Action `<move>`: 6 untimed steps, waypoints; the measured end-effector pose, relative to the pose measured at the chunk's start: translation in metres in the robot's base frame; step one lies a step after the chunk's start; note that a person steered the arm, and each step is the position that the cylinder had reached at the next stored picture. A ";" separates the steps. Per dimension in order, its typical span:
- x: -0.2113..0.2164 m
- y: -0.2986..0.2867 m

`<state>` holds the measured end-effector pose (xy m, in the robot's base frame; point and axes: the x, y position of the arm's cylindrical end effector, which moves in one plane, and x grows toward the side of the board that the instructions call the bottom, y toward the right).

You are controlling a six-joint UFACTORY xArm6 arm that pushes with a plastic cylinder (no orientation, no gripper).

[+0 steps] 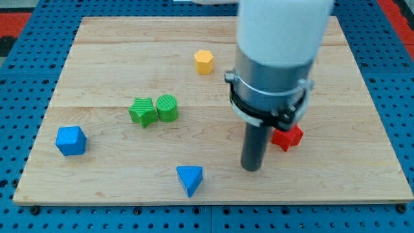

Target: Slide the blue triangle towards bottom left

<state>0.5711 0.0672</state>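
The blue triangle [190,178] lies near the bottom edge of the wooden board [116,52], a little left of the middle. My tip [251,168] rests on the board to the triangle's right, about a block and a half away, not touching it. The rod rises into the large grey and white arm body that fills the view's top right.
A blue cube [70,140] sits at the view's left. A green star [142,111] and a green cylinder [167,107] touch each other left of centre. A yellow hexagon block [204,61] lies near the top. A red block [287,136] is partly hidden behind the arm.
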 end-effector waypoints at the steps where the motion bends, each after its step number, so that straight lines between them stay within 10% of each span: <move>1: 0.014 -0.004; 6: 0.024 -0.247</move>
